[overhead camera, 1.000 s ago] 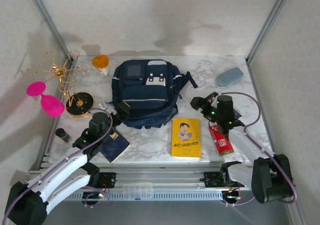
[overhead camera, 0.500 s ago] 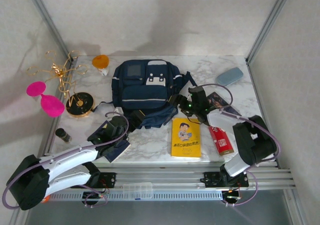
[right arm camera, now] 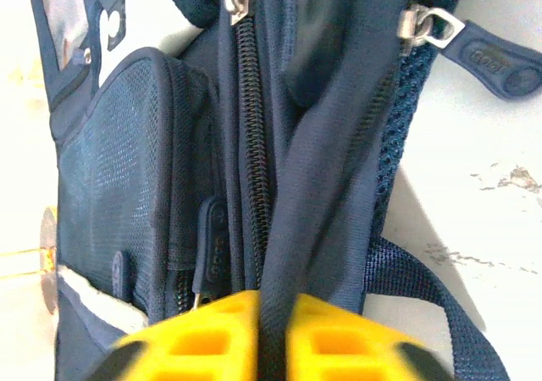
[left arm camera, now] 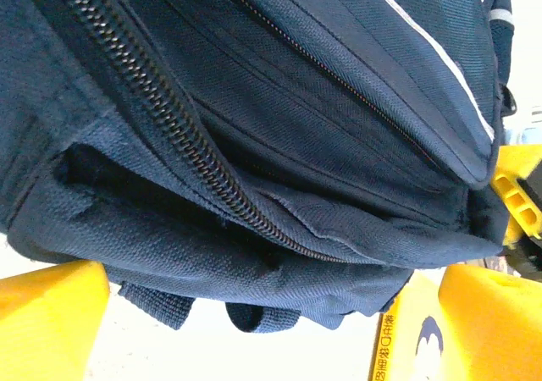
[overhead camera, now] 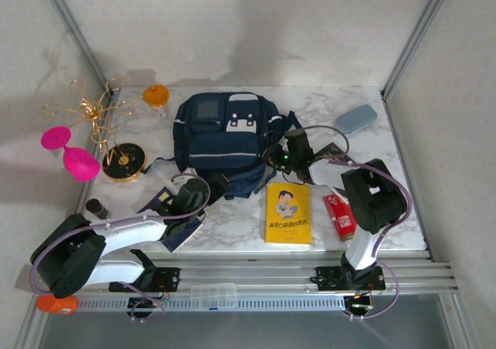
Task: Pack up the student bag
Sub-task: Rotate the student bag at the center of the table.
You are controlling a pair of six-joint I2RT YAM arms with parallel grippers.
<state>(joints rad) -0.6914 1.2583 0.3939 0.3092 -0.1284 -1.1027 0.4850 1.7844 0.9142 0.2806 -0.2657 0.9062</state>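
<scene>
The student bag (overhead camera: 227, 141) lies flat near the middle of the marble surface (overhead camera: 232, 225), front panel up. Its long axis runs from the near edge to the far edge. The white buckle patches (overhead camera: 241, 121) and grey square patch (overhead camera: 208, 110) are at the far end, and the zipped end faces the arms. In the left wrist view its main zipper (left arm camera: 195, 161) gapes a little. The slit behind it is dark, so I cannot tell what the bag holds. The right wrist view shows a mesh side pocket (right arm camera: 110, 195) lying flat against the bag.

The left gripper (overhead camera: 211, 184) sits at the bag's near end with its jaws wide, one yellow finger (left arm camera: 47, 317) on either side of the bag's lower edge. The right gripper (overhead camera: 277, 157) is at the bag's right side, its jaws narrow and pinching a dark fold of the bag's fabric.

A yellow book (overhead camera: 288, 213) lies just near of the bag, with a red carton (overhead camera: 339, 214) to its right. A blue-grey case (overhead camera: 356, 118) lies well apart at the far right. A dark blue booklet (overhead camera: 177, 226) lies under the left arm.
</scene>
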